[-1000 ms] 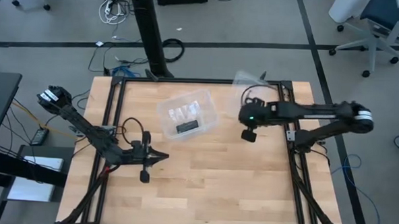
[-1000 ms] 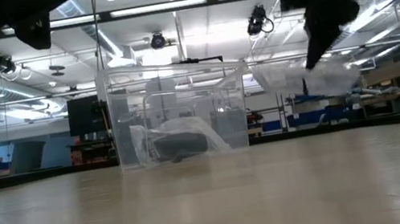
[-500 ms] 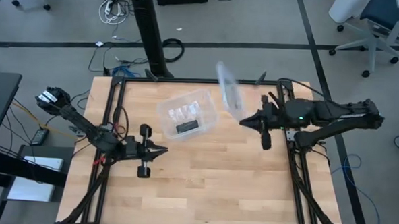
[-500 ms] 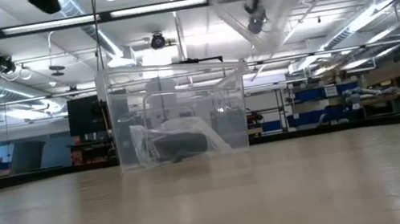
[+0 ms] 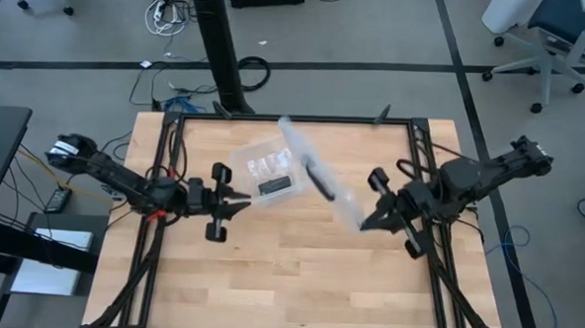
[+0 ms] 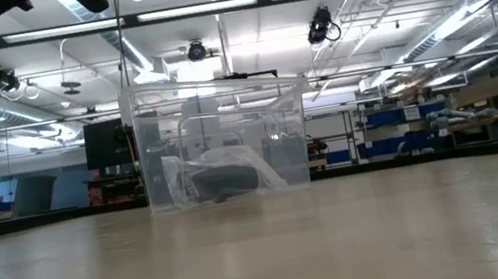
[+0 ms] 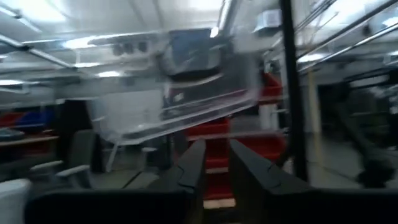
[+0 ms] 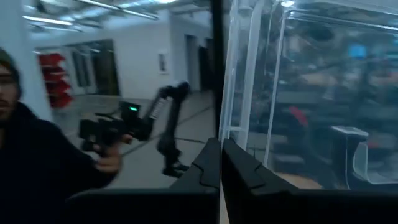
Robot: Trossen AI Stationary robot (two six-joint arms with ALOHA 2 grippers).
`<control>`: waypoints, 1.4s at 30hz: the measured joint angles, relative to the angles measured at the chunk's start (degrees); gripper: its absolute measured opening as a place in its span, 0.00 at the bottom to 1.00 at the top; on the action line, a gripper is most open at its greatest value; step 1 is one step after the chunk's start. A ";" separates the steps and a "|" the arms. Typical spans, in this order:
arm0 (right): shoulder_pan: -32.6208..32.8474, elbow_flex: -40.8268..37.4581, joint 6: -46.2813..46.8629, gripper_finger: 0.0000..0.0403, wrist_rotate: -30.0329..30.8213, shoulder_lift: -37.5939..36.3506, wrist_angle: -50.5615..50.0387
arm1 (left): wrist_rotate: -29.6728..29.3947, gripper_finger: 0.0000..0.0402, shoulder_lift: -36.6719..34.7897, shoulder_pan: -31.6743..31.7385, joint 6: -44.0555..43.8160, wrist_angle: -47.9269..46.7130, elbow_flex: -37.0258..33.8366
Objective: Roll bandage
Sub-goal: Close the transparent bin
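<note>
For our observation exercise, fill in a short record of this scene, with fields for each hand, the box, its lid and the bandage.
left hand: beside the clear box, fingers slightly apart, empty
right hand: shut on an edge of the clear lid
clear lid: off the box, tilted in the air
clear box: open, standing on the table
bandage: dark, inside the box within a crinkly bag, untouched

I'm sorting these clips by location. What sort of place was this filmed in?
Probably a robotics lab in a large workshop hall: a wooden table framed in black rails, rolling office chairs on the grey floor, and storage shelving under long ceiling lights.
</note>
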 joint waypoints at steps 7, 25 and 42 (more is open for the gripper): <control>3.40 0.00 0.58 0.00 -1.61 5.45 4.72 | -0.82 0.34 0.09 5.44 -1.04 -11.31 5.45; 8.94 0.00 3.41 0.00 -1.94 13.06 11.73 | 16.96 0.42 -0.03 10.79 -5.77 -15.59 11.62; 8.94 0.02 3.26 0.01 0.00 11.53 6.79 | 20.64 0.17 3.82 9.74 -6.88 -21.52 16.73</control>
